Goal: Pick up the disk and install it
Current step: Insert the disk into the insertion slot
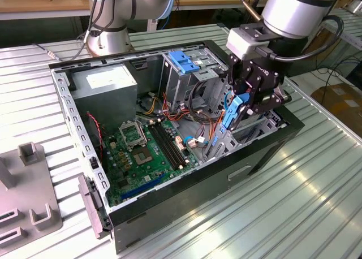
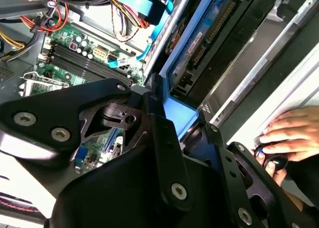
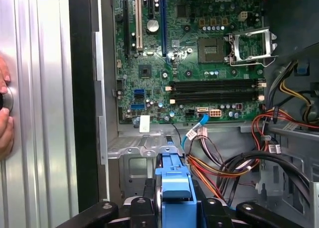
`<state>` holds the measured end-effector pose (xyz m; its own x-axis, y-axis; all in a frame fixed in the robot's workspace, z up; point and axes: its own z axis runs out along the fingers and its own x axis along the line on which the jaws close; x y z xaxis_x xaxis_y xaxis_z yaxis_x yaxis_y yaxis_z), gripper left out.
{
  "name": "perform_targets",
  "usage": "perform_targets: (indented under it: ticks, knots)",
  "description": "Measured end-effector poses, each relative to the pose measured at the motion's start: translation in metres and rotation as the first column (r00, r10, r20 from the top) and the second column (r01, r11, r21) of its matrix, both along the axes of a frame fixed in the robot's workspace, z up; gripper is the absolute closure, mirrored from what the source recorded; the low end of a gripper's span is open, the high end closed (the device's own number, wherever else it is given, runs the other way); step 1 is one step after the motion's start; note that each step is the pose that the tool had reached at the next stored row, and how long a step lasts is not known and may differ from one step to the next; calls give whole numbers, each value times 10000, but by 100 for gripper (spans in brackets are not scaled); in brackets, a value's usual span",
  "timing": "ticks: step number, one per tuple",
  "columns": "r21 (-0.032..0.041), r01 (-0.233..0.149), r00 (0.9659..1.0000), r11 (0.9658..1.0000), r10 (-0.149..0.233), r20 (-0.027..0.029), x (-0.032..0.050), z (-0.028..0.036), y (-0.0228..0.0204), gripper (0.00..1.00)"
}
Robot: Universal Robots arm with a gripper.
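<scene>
Ribbed metal bench (image 1: 317, 185); gripper (image 1: 243, 105) clamped on disk (image 1: 231, 115) over open case (image 1: 186, 205).

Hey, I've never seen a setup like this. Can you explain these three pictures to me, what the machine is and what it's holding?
This is a robot arm with a gripper at its end. The exterior view comes from a camera standing apart from the arm. Both wrist views come from cameras riding on the arm, looking past the gripper. On the ribbed metal table lies an open computer case on its side, its green motherboard showing. The gripper is shut on the disk, a hard drive in a blue frame, held on edge above the open case. A person's hand is on the table beside the case.
</scene>
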<state>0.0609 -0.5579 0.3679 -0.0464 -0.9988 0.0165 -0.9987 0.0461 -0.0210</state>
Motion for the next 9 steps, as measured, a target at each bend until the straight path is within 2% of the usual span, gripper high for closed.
perform_targets:
  ticks: [2, 5, 9]
  knots:
    - [0, -1, 10000, 10000, 1, 0, 0, -76, 0, 63]
    - [0, 0, 10000, 10000, 0, 0, 0, -130, 0, 63]
    - [-2, 0, 10000, 10000, 0, 0, 0, -152, 0, 63]
